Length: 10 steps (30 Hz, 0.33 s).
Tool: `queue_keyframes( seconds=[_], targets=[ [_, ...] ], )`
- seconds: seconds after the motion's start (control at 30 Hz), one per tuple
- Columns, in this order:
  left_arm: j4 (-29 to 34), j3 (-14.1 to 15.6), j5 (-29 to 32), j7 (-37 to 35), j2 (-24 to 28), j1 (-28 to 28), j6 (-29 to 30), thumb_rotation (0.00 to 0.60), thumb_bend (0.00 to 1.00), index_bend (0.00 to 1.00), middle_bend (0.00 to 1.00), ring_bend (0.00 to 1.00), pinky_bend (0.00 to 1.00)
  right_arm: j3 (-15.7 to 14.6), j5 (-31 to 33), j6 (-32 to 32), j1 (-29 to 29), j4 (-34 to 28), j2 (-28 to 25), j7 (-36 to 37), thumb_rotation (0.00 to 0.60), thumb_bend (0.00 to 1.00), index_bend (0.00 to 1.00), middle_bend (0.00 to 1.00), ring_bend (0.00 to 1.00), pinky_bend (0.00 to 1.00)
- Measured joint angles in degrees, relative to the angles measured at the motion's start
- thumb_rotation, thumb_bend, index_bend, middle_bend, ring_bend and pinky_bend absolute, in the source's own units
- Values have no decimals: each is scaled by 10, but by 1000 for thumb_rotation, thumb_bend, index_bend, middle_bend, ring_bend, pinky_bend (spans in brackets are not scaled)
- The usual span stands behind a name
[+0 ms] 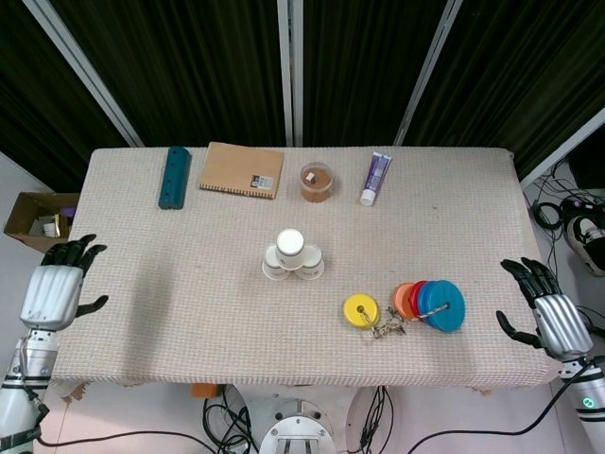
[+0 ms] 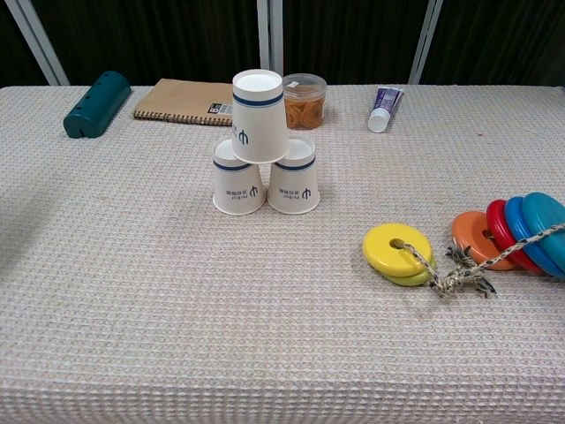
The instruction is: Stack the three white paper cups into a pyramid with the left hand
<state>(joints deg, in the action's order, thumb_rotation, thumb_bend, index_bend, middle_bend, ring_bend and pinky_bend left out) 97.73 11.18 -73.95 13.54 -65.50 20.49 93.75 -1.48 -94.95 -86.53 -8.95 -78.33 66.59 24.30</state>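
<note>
Three white paper cups with blue bands stand upside down as a pyramid at the table's middle. The top cup (image 2: 259, 116) (image 1: 289, 241) rests across the bottom left cup (image 2: 237, 181) and the bottom right cup (image 2: 294, 180). My left hand (image 1: 55, 292) hangs off the table's left edge, empty, fingers spread, far from the cups. Beyond the table's right edge my right hand (image 1: 550, 318) is likewise empty with fingers apart. Neither hand shows in the chest view.
A teal block (image 1: 173, 176), a brown notebook (image 1: 241, 169), a jar of rubber bands (image 1: 316, 182) and a tube (image 1: 375, 177) line the far edge. Coloured discs on a cord (image 1: 428, 305) and a yellow disc (image 1: 360, 309) lie at the right. A cardboard box (image 1: 33, 219) sits on the floor left.
</note>
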Motion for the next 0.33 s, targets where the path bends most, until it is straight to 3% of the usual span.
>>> queue_keyframes(
  seconds=[0.17,0.33],
  targets=[
    [-17,24,-46,-8,-14,-71,48,600,42,238,146,171,196,-4,-5,-22,16,-1,16,-25,600,331,70,121,0,75],
    [-25,29,-80,-9,-24,-119,78,600,42,238,146,171,196,1,5,-48,37,-8,32,-54,600,320,68,127,0,75]
  ],
)
